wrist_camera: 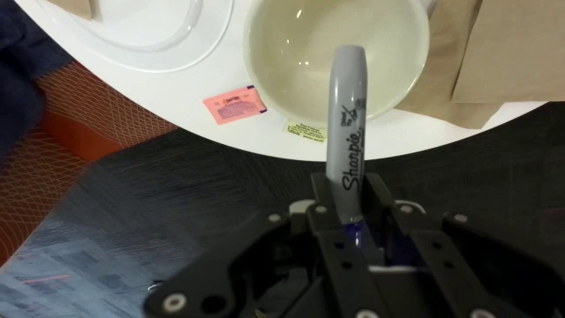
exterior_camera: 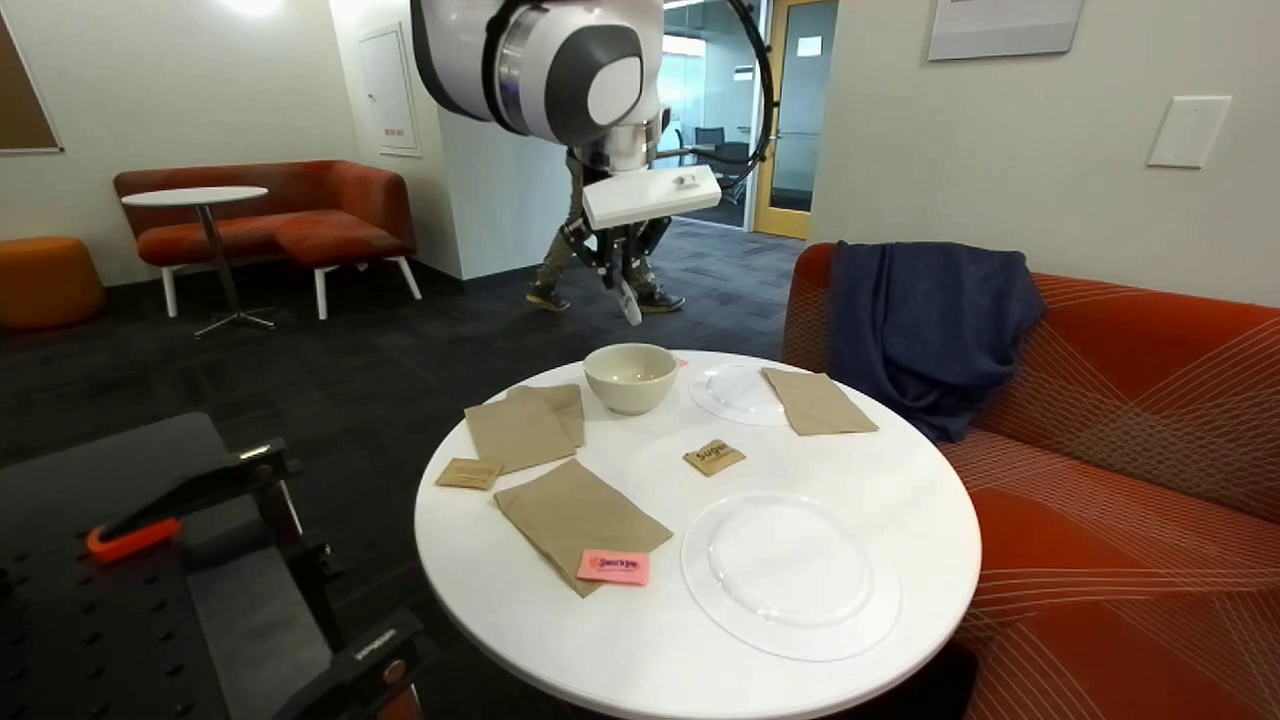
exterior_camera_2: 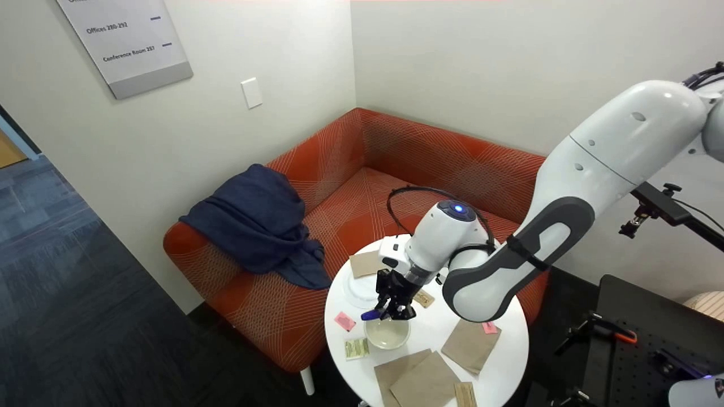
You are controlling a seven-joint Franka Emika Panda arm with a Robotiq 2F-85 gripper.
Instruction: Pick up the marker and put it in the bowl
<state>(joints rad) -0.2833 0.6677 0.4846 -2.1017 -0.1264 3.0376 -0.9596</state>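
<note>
The marker is a slim grey-white pen with black "Sharpie" lettering and a dark blue end. My gripper (wrist_camera: 348,190) is shut on the marker (wrist_camera: 347,119) near its blue end. The grey barrel sticks out past the fingertips, and it overlaps the bowl in the wrist view. The bowl (wrist_camera: 287,66) is small, round and cream, and its visible inside holds nothing. In an exterior view the gripper (exterior_camera: 622,262) holds the marker (exterior_camera: 629,303) tilted down above the bowl (exterior_camera: 630,385). In an exterior view the blue end of the marker (exterior_camera_2: 371,315) shows beside the gripper (exterior_camera_2: 393,308), over the bowl's (exterior_camera_2: 387,336) edge.
The bowl stands near the edge of a round white table (exterior_camera: 640,500). Clear plates (exterior_camera: 790,575), brown napkins (exterior_camera: 590,510), a sugar packet (exterior_camera: 714,457) and pink packets (wrist_camera: 235,104) lie around it. A red sofa (exterior_camera: 1100,480) with a dark blue cloth (exterior_camera: 925,320) borders the table.
</note>
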